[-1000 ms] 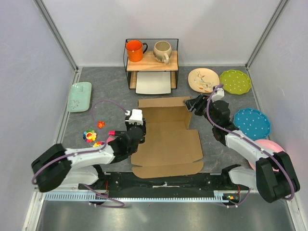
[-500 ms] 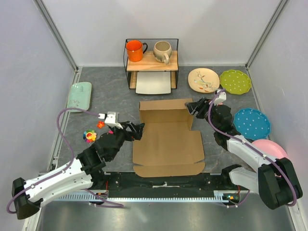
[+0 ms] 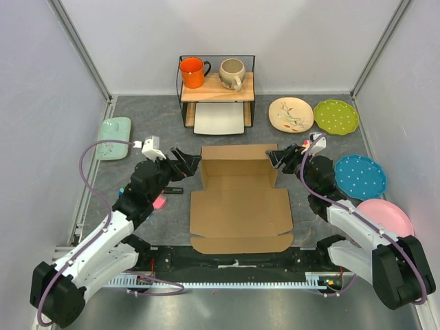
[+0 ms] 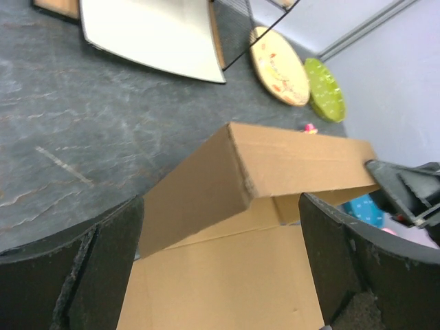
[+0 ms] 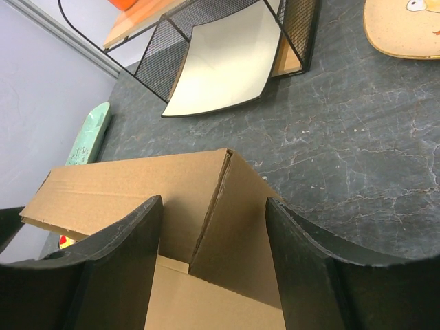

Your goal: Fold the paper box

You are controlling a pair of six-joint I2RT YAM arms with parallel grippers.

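Note:
The paper box [image 3: 240, 213] is a brown cardboard sheet lying mid-table, its back panel and the two rear side flaps standing upright. My left gripper [image 3: 187, 162] is open at the rear left corner; in the left wrist view [image 4: 220, 275] that corner of the box [image 4: 289, 161] lies between the spread fingers [image 4: 75, 275]. My right gripper [image 3: 278, 157] is open at the rear right corner; in the right wrist view [image 5: 213, 275] its fingers [image 5: 103, 268] straddle the upright side flap of the box [image 5: 130, 185].
A wire rack [image 3: 216, 86] at the back holds an orange mug [image 3: 192, 71] and a beige mug [image 3: 232, 73], with a white tray [image 3: 219, 119] beneath. Cream [image 3: 290, 113], green [image 3: 335, 116], blue [image 3: 359, 176] and pink [image 3: 388, 216] plates sit right. A mint dish [image 3: 113, 137] sits left.
The left arm swung from the box's left edge back to its rear left corner. The back panel stayed upright. The right gripper shifted slightly toward the front.

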